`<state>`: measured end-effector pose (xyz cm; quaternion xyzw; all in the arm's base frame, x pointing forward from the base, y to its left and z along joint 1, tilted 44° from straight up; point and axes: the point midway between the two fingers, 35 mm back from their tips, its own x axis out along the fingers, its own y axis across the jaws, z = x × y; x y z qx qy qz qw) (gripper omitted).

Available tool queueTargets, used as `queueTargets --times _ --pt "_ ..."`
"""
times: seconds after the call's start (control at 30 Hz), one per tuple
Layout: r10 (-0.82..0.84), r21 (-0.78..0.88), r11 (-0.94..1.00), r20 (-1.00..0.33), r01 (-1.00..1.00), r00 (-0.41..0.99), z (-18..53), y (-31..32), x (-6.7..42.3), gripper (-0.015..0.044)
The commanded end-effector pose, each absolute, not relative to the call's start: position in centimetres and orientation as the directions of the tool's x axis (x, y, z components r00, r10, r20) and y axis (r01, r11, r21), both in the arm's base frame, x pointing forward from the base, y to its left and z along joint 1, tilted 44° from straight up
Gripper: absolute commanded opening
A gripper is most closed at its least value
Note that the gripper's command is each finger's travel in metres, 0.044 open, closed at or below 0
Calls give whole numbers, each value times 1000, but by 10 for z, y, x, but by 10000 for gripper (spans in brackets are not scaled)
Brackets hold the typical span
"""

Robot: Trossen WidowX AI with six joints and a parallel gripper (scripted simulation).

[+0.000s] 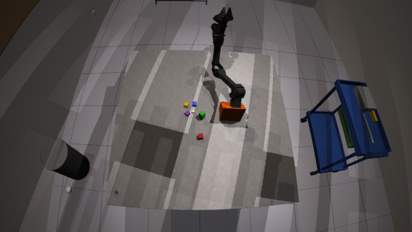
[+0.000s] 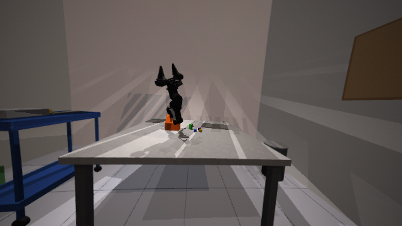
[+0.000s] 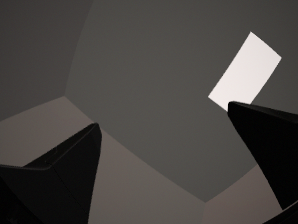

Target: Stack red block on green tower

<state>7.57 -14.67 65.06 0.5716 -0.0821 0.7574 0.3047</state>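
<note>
The red block [image 1: 200,136] lies alone on the table, nearer the front than the other blocks. The green tower [image 1: 202,115] [image 2: 190,126] stands upright just left of the arm's orange base [image 1: 232,111] [image 2: 172,125]. My gripper [image 1: 225,14] [image 2: 169,72] [image 3: 166,119] is open and empty. The arm stands raised with the fingers pointing up, high above the table and far from both blocks. The wrist view shows only the two dark fingers against ceiling and wall. The red block does not show in the exterior view.
Small yellow [image 1: 186,104], blue [image 1: 194,103] and purple [image 1: 187,113] blocks and a tiny white piece [image 1: 193,111] lie left of the tower. A blue cart [image 1: 351,129] [image 2: 38,125] stands beside the table. A dark cylindrical bin [image 1: 69,162] stands on the floor.
</note>
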Motion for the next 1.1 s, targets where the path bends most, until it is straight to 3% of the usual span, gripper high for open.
queueTargets --times 0.0,0.17,0.53,1.07 --pt "507 329 -737 846 -591 -162 659 -84 44 440" --pt "595 378 -688 783 -620 -182 644 -54 26 440" --pt "857 552 -397 509 -733 -81 616 102 -7 440" --pt "978 595 183 -28 -783 207 487 298 38 440"
